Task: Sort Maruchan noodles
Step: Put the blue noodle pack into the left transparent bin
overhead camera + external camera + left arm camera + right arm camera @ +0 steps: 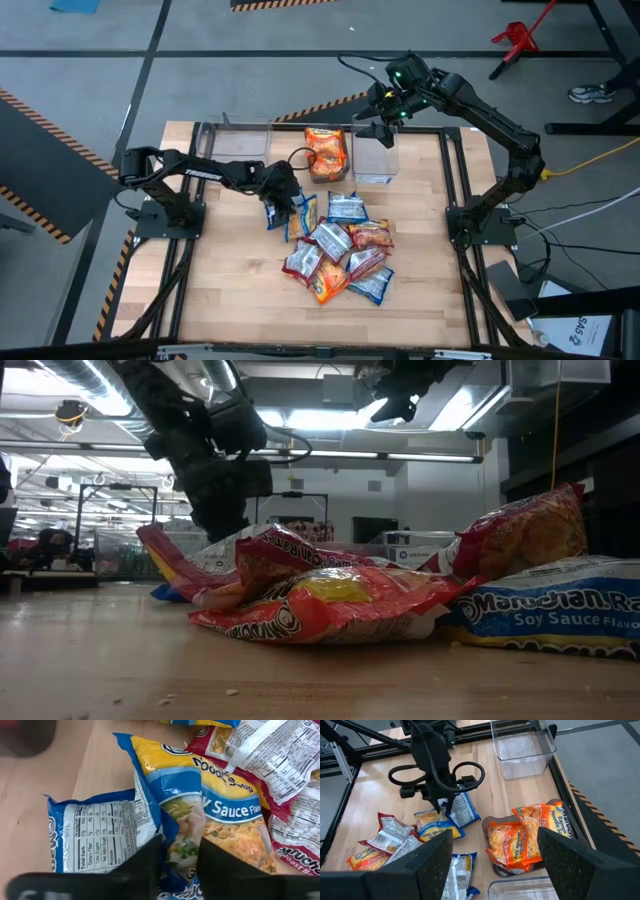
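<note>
Several Maruchan noodle packets lie in a loose pile (340, 250) at the middle of the wooden table. Two orange packets (327, 152) sit in the middle clear bin at the back. At the pile's left end, my left gripper (284, 203) is down on a blue-and-yellow soy sauce packet (210, 795). That packet partly overlaps a second blue packet (95, 835), which lies label side down. My right gripper (383, 128) hangs open and high over the bins, with nothing between its fingers (432, 865). My left gripper pinches the blue-and-yellow packet's end nearest the arm (181, 840) between its two fingers. The fingers slant down at it from the table's left. The packet's long blue edge (140, 780) stands raised, and its far end lies beside the pile.
An empty clear bin (235, 140) stands at the back left and another (375, 162) at the back right of the orange-filled one (487, 827). Black frame rails run along the table's left and right sides. Bare wood lies in front of the pile.
</note>
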Robot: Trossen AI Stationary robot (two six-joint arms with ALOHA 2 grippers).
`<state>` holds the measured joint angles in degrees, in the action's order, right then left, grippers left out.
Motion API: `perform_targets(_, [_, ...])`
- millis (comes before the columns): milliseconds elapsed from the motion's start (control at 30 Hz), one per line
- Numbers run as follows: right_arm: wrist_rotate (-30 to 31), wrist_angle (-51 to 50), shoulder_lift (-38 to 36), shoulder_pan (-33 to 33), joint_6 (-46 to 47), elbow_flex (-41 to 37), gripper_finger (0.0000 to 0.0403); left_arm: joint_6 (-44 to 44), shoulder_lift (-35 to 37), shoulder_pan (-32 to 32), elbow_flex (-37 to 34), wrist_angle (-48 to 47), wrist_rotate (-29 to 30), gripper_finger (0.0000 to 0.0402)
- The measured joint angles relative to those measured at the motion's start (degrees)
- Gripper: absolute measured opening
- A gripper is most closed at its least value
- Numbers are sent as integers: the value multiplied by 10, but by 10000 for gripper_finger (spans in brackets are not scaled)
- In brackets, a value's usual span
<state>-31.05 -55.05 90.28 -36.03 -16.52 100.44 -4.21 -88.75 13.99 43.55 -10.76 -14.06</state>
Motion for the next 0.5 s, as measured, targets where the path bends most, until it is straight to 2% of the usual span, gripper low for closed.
perform_targets(200, [0, 0, 0, 0, 0, 0, 278, -15, 0, 0, 0, 1, -2, 9])
perform_targets(500, [0, 0, 0, 0, 11, 0, 278, -106, 10, 0, 29, 6, 15, 1])
